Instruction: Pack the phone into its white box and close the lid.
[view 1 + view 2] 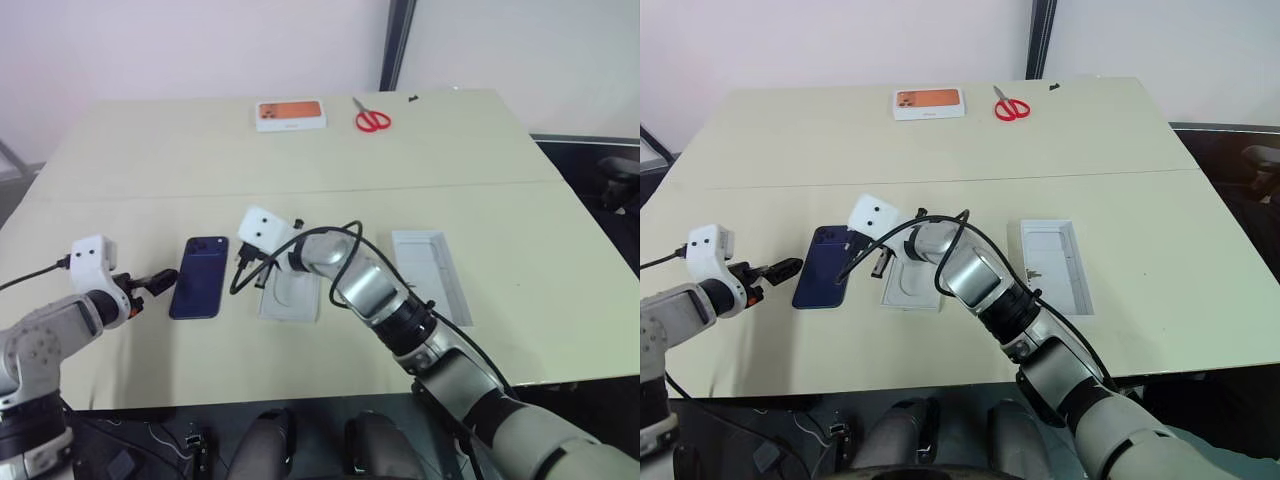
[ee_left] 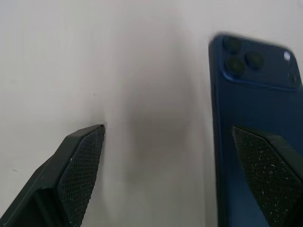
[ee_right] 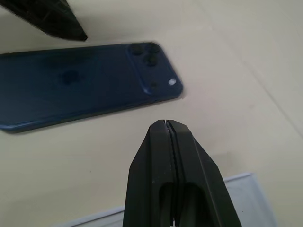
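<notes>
The pale desk (image 1: 300,170) carries everything, and the phone (image 1: 199,277) serves as landmark: it lies flat, back up, camera cluster at its far end, near the desk's front edge. The white box (image 1: 432,272), an open tray, lies well to the right of the phone, with a flat white insert bearing an oval imprint (image 1: 290,296) between them, just right of the phone. Far beyond the phone, near the back edge, sit a small box with an orange picture (image 1: 290,114) and red-handled scissors (image 1: 372,119). The right gripper (image 3: 166,126) hovers just right of the phone, jaws clenched on nothing. The left gripper (image 1: 158,281) sits at the phone's left edge, jaws released, one finger (image 2: 270,175) over the phone's back.
</notes>
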`<state>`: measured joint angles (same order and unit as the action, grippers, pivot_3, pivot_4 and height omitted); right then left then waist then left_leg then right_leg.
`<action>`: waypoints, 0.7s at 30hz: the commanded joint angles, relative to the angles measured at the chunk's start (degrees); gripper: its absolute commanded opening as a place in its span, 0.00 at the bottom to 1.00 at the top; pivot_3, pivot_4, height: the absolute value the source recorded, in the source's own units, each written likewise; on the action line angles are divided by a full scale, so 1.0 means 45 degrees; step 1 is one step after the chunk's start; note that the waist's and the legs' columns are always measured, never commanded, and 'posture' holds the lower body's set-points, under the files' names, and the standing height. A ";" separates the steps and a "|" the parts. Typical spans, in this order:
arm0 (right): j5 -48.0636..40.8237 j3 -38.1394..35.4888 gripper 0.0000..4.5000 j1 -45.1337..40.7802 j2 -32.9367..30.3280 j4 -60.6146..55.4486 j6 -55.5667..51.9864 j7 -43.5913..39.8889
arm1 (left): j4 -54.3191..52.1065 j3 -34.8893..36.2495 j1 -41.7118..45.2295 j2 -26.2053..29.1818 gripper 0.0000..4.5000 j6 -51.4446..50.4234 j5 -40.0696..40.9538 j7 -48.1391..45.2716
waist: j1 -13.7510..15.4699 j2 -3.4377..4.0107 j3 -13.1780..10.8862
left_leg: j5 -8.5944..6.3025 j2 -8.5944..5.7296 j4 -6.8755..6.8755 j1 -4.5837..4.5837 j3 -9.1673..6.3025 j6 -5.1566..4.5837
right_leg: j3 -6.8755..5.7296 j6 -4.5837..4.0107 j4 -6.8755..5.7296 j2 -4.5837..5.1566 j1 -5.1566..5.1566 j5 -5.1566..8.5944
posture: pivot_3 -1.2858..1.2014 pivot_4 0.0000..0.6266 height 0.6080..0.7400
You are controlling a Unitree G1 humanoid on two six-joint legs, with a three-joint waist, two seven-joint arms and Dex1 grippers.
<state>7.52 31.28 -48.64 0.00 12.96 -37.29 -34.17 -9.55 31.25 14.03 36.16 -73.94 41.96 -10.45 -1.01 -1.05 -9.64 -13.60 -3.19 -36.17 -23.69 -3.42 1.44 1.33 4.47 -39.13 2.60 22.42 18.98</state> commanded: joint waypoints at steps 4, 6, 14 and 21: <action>0.0501 0.0661 0.00 -0.0510 0.0109 -0.0119 -0.0793 -0.0403 | 0.0036 -0.0737 0.0749 -0.0643 1.00 -0.2040 0.0872 -0.0846 | 0.0029 0.0004 0.0003 | 0.0003 0.0000 -0.0001 0.0000 -0.0001 0.0005 | -0.0001 0.0000 -0.0002 0.0001 0.0001 0.0000 | 0.52 0.24 1.00; 0.0627 0.0830 0.00 -0.0493 0.0033 -0.0252 -0.0977 -0.0516 | -0.0206 -0.0613 0.0935 -0.1068 1.00 -0.2390 0.1097 -0.0914 | 0.0050 0.0000 0.0005 | 0.0004 -0.0002 -0.0004 0.0000 -0.0001 0.0007 | -0.0001 0.0000 -0.0002 0.0004 -0.0002 0.0000 | 0.52 0.24 1.00; 0.1469 0.1922 0.00 -0.0454 -0.0702 -0.0678 -0.1082 -0.1116 | -0.1156 -0.0868 0.1068 -0.2496 1.00 -0.3335 0.1095 -0.0708 | 0.0104 -0.0003 0.0017 | 0.0004 -0.0008 -0.0013 0.0000 -0.0003 0.0008 | -0.0004 0.0000 0.0000 0.0011 -0.0013 0.0000 | 0.52 0.24 1.00; 0.2018 0.2529 0.00 -0.0492 -0.1137 -0.0978 -0.0835 -0.1705 | -0.1726 -0.0881 0.1208 -0.3525 1.00 -0.3852 0.1050 -0.0650 | 0.0110 -0.0006 0.0022 | 0.0005 -0.0011 -0.0017 0.0001 -0.0007 0.0008 | -0.0008 0.0000 0.0003 0.0012 -0.0020 0.0000 | 0.52 0.24 1.00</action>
<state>15.73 41.94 -49.80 -5.03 10.62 -41.78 -41.13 -17.39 30.20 20.22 21.95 -87.94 45.46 -12.76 -0.52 -1.08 -9.55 -13.58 -3.24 -36.25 -23.68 -3.46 1.48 1.29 4.47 -39.11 2.66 22.32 18.98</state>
